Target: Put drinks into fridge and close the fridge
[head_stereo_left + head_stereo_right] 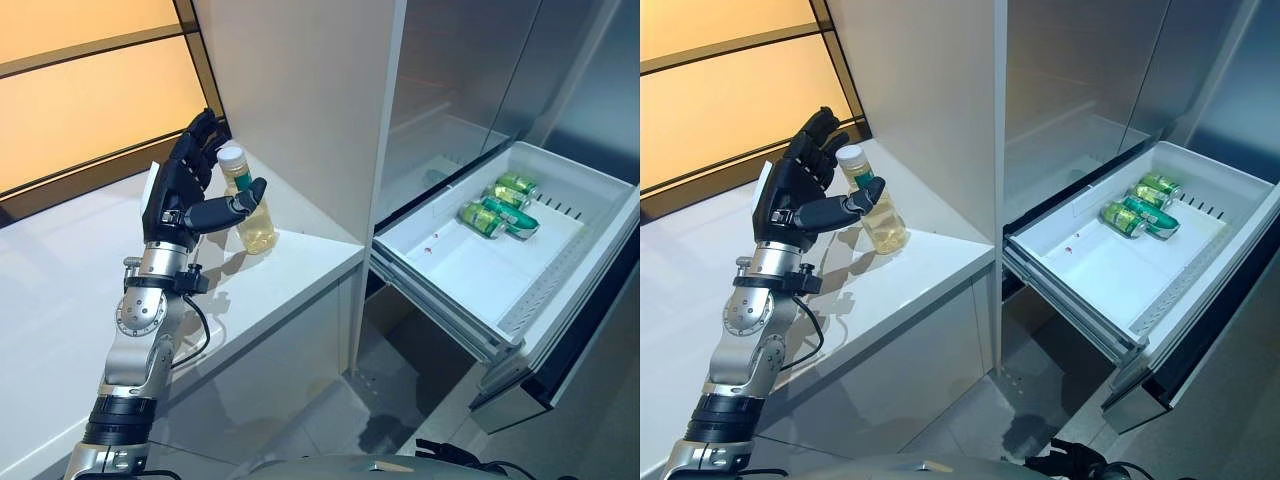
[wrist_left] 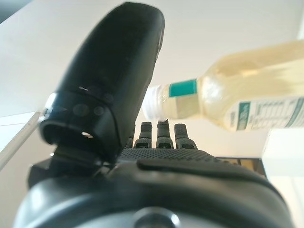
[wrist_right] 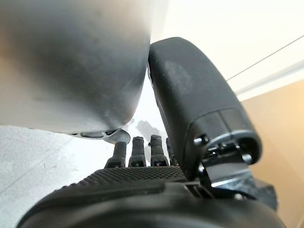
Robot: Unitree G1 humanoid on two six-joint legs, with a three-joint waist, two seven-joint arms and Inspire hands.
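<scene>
A clear bottle (image 1: 256,226) of pale yellow drink with a white cap stands upright on the white counter (image 1: 280,285), close to the tall white cabinet side. My left hand (image 1: 178,195) is open beside it, fingers straight up behind the bottle's neck and the thumb reaching across its front, not closed on it. The bottle (image 2: 247,102) also shows past the fingers in the left wrist view. Green cans (image 1: 500,205) lie in the open white fridge drawer (image 1: 450,275) at the right. My right hand (image 3: 142,180) is open, with its fingers relaxed, by a grey surface.
The tall white cabinet side (image 1: 300,100) stands between the counter and the steel fridge front (image 1: 470,70). The pulled-out drawer juts far into the floor space at the right. An orange-lit wall panel (image 1: 80,100) runs behind the counter.
</scene>
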